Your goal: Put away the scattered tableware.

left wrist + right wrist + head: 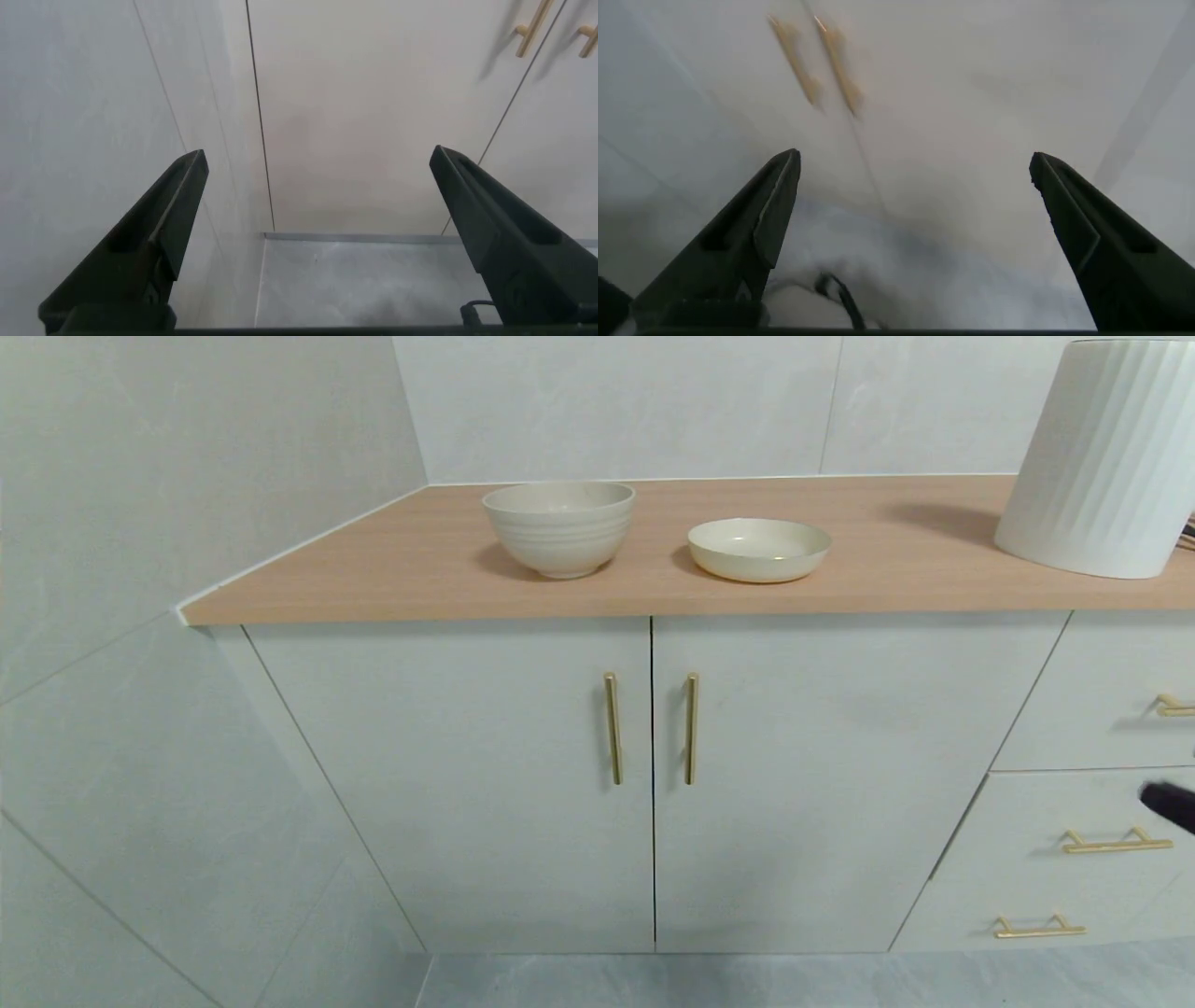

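The left tool [316, 161] hangs low with its fingers spread wide. It faces the left one of the shut cabinet doors [374, 112], close to the tiled wall [75, 112], and grey floor [374, 280] lies just below it. The right tool [913, 159] is also spread apart and points at the same doors, whose paired gold handles [838, 67] show blurred ahead of it. Well above both tools, on the bench [420, 574], a deep bowl [560, 527] stands beside a shallow dish [759, 549], not touching it. Farther along the bench on the right tool's side stands a ribbed white container [1102, 457], above the drawers [1055, 868].
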Robot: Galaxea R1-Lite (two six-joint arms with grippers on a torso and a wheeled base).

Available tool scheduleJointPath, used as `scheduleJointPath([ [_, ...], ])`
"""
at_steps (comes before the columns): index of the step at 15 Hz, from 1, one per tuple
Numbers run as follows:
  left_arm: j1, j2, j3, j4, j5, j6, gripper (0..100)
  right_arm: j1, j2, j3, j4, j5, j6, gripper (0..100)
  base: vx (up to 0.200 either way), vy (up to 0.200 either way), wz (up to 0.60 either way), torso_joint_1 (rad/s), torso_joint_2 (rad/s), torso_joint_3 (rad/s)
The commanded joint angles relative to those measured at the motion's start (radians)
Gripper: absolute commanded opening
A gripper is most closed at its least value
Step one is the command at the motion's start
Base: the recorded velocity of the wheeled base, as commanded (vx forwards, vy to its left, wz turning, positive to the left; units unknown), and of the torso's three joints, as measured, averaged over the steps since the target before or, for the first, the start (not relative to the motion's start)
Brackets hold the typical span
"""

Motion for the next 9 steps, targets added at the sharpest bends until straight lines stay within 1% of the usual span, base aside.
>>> scheduleJointPath([
  [1, -0.001, 0.0, 0.0, 0.0, 0.0, -0.001, 100, 0.131, 0.395, -0.255, -0.1, 0.032, -0.003, 100, 0.0, 0.0, 0.0, 0.0, 0.0, 0.0],
  [2, -0.001, 0.0, 0.0, 0.0, 0.0, -0.001, 100, 0.169, 0.45, -0.295, -0.135, 0.041, 0.002, 100, 0.0, 0.0, 0.0, 0.0, 0.0, 0.0],
  [4, 0.001, 0.0, 0.0, 0.0, 0.0, -0.001, 100, 0.188, 0.548, -0.357, -0.217, 0.053, 0.015, 100, 0.0, 0.0, 0.0, 0.0, 0.0, 0.0],
  [7, 0.001, 0.0, 0.0, 0.0, 0.0, -0.001, 100, 0.263, 0.676, -0.426, -0.232, 0.116, 0.155, 100, 0.0, 0.0, 0.0, 0.0, 0.0, 0.0],
  [9, 0.001, 0.0, 0.0, 0.0, 0.0, -0.001, 100, 0.278, 0.755, -0.435, -0.233, 0.119, 0.173, 100, 0.0, 0.0, 0.0, 0.0, 0.0, 0.0],
])
